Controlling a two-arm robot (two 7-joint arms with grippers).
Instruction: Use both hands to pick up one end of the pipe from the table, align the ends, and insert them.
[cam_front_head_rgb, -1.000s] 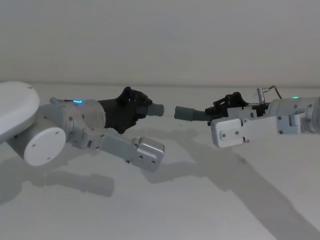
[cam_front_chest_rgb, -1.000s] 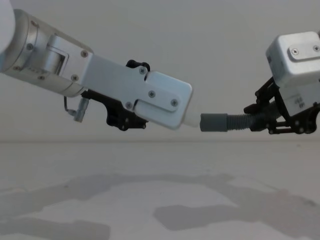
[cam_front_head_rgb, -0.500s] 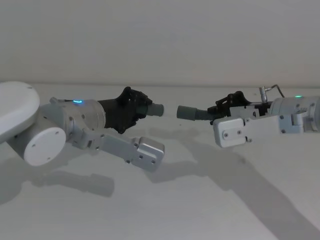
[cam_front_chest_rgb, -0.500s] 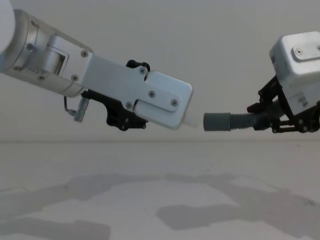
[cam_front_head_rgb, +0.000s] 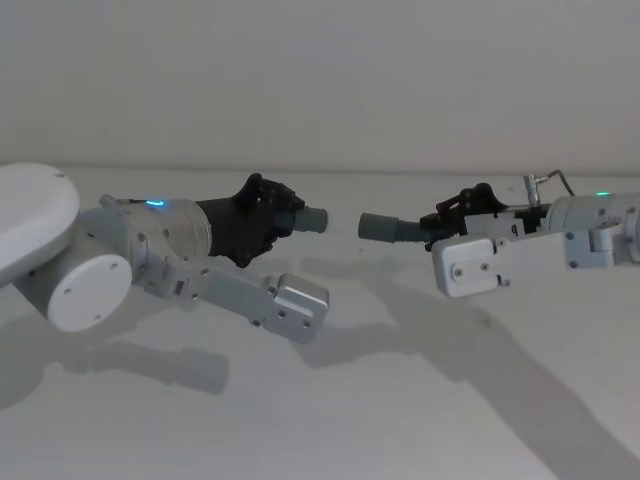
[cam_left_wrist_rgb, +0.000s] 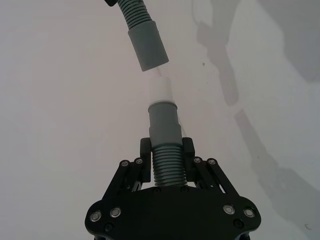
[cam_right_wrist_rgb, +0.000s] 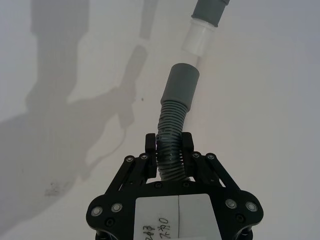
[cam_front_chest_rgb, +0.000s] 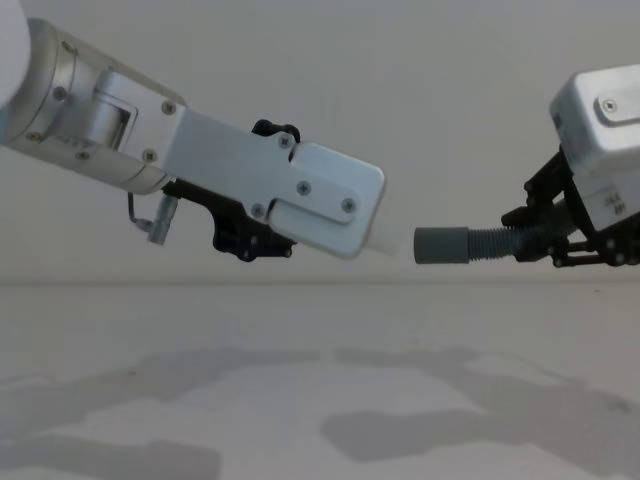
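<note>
Head view: the left gripper (cam_front_head_rgb: 262, 215) is clamping one hose (cam_front_head_rgb: 312, 218) and the right gripper (cam_front_head_rgb: 462, 212) a second hose (cam_front_head_rgb: 385, 228), both above the table (cam_front_head_rgb: 400, 400), cuffs facing across an open gap.

Chest view: the right cuff (cam_front_chest_rgb: 442, 245) is hanging just beside a white tip (cam_front_chest_rgb: 382, 243).

Wrist views: two hoses, ends apart, slightly misaligned.

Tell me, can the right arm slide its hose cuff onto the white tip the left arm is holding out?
Probably yes. The right gripper holds its ribbed hose with the cuff facing the white tip. Open air lies between them, but the cuff looks slightly off line.
</note>
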